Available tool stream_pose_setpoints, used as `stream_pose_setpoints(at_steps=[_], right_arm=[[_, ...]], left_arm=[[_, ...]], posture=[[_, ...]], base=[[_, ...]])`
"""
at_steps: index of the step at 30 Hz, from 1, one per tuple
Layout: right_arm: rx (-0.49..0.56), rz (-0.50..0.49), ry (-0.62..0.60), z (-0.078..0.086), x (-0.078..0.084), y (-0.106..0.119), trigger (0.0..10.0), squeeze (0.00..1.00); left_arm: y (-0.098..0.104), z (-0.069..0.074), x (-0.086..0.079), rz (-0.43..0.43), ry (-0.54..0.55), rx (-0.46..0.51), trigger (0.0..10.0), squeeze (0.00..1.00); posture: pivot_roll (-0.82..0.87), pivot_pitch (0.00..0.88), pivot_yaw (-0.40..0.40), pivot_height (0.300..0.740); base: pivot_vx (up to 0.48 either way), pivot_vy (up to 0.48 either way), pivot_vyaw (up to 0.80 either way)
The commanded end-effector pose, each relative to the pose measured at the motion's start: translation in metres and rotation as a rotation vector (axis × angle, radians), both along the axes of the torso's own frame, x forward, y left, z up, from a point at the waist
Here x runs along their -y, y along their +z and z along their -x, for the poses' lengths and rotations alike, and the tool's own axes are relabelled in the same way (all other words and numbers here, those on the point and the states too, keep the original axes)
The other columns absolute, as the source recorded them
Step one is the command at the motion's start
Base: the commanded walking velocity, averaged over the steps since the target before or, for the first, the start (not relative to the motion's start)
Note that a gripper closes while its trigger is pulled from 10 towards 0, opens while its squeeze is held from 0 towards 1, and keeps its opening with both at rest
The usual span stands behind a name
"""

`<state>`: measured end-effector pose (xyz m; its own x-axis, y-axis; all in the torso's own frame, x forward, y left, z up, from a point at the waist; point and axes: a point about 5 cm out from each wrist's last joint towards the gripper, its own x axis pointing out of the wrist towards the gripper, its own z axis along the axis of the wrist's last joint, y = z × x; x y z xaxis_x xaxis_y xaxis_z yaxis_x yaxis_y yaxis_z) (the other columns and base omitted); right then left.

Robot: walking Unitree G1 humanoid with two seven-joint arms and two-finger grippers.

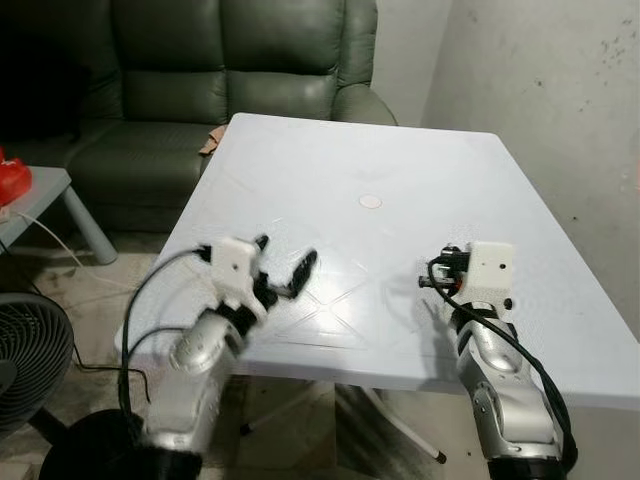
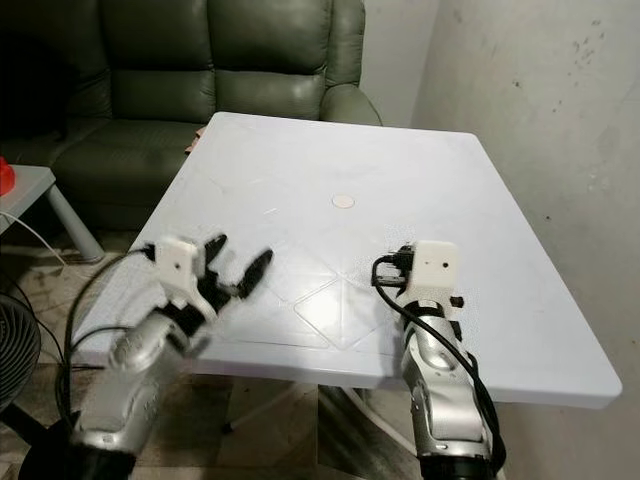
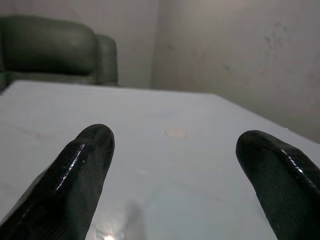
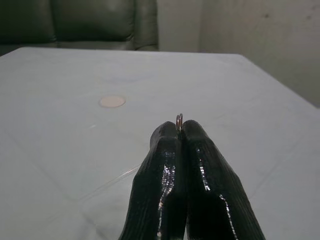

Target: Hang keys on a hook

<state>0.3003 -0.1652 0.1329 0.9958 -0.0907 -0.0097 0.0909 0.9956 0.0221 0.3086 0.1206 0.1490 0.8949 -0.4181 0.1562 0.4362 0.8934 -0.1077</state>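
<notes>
White surface [image 1: 400, 150] bare across middle and far half; only flat round disc [image 1: 371, 201] at centre, low, no bar to passing over. Left gripper [image 1: 290, 262] over near-left edge, jaws spread wide, open surface ahead. Right gripper [image 4: 179, 131] over near-right part, jaws pressed together on small metal ring [image 4: 179, 120], open surface ahead. Grippers well apart, free lane between. Wall [image 1: 560, 100] close along right edge. Green sofa [image 1: 240, 60] against far edge. Fan [image 1: 30, 360] and side table [image 1: 40, 195] on floor to left.

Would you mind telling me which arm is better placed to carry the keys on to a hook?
Right: the right gripper is shut on a key ring above the white table. The left gripper is open, holding nothing.
</notes>
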Motion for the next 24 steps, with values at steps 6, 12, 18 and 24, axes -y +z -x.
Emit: stream_pose_setpoints(at_steps=[6, 12, 18, 24], right_arm=[[0.155, -0.065, 0.080, 0.005, 0.005, 0.023, 10.0, 0.00], [0.251, -0.081, 0.145, 0.013, 0.008, 0.029, 10.0, 0.00], [0.246, -0.046, 0.128, 0.015, 0.013, 0.026, 10.0, 0.00], [0.209, -0.069, 0.100, 0.010, 0.017, 0.021, 10.0, 0.00]], left_arm=[[0.017, -0.022, -0.012, 0.026, 0.066, 0.022, 10.0, 0.00], [0.026, -0.031, -0.016, 0.045, 0.082, 0.043, 10.0, 0.00], [0.022, -0.037, -0.021, 0.038, 0.114, 0.022, 10.0, 0.00], [0.023, -0.043, -0.026, 0.046, 0.144, 0.019, 10.0, 0.00]], posture=[[-0.01, 0.000, -0.019, 0.732], [-0.02, 0.000, -0.015, 0.732], [-0.03, 0.000, -0.012, 0.732], [-0.03, 0.000, -0.011, 0.732]], base=[[0.000, 0.000, 0.00], [0.000, 0.000, 0.00], [0.000, 0.000, 0.00], [0.000, 0.000, -0.47]])
